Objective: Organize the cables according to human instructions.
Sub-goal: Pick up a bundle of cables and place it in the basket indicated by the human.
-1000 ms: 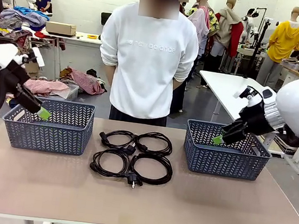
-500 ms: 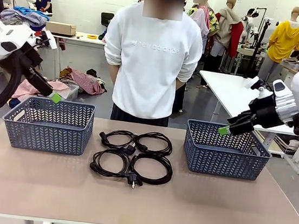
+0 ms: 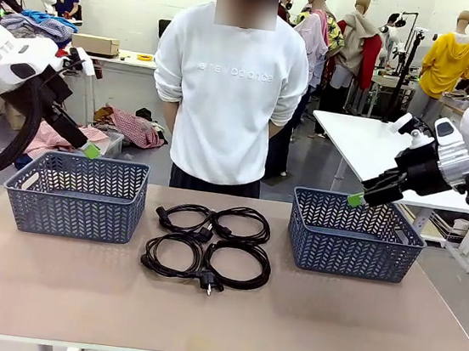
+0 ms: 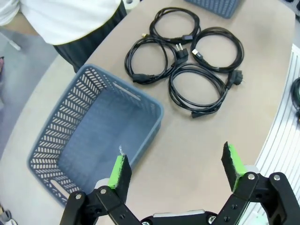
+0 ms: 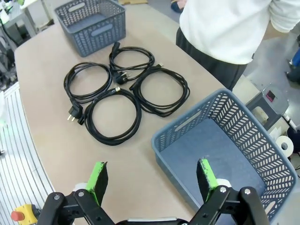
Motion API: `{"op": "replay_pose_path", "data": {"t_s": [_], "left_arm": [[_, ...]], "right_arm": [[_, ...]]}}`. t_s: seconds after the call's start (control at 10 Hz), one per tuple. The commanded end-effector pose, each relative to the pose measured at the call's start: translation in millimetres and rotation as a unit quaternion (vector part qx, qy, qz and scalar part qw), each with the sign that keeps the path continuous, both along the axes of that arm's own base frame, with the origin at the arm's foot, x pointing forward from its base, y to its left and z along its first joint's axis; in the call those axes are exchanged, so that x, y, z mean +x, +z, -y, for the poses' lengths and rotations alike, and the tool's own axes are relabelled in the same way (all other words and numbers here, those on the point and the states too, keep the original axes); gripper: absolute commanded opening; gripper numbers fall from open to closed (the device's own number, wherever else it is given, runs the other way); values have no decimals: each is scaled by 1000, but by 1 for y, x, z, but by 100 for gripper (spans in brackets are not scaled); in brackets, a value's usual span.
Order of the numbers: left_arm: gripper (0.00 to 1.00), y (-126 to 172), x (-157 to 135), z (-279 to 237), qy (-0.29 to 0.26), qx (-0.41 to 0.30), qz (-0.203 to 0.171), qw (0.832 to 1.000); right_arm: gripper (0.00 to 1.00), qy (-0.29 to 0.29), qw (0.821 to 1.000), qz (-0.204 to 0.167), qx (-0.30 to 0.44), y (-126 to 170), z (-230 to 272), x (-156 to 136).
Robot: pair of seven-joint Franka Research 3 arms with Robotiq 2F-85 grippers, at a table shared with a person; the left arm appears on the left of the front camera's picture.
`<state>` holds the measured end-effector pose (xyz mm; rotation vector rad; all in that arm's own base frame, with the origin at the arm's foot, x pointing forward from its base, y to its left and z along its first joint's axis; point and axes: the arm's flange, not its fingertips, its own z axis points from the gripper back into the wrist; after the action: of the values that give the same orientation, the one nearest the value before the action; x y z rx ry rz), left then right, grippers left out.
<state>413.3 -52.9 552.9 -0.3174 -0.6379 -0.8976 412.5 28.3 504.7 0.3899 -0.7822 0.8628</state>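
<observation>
Light, floppy and apt to uncoil, the four cables (image 3: 207, 245) lying clustered just beside the left basket (image 3: 75, 194) seem best pinched across a loop's bundled strands; the left gripper (image 4: 176, 166), above that basket, and the right gripper (image 5: 152, 180) both gape empty.

bright, even indoor light; soft faint shadows; wrist views curve at edges.

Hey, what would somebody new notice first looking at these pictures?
Four coiled black cables lie at the middle of the table, between the empty left basket and right basket. A person in a white sweatshirt stands at the far side. The left gripper and right gripper hover open, one near each basket.
</observation>
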Motion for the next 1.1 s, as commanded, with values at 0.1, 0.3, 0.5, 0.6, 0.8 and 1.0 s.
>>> {"op": "replay_pose_path", "data": {"t_s": [0.1,0.3,0.5,0.6,0.8,1.0], "left_arm": [[100,2,-2,0,-8,-6,2,1000],[100,2,-2,0,-8,-6,2,1000],[100,2,-2,0,-8,-6,2,1000],[100,2,-2,0,-8,-6,2,1000],[100,2,-2,0,-8,-6,2,1000],[100,2,-2,0,-8,-6,2,1000]], "right_arm": [[100,9,1000,3,5,-4,1,1],[100,9,1000,3,5,-4,1,1],[100,9,1000,3,5,-4,1,1],[100,9,1000,3,5,-4,1,1],[100,9,1000,3,5,-4,1,1],[100,9,1000,3,5,-4,1,1]]}}
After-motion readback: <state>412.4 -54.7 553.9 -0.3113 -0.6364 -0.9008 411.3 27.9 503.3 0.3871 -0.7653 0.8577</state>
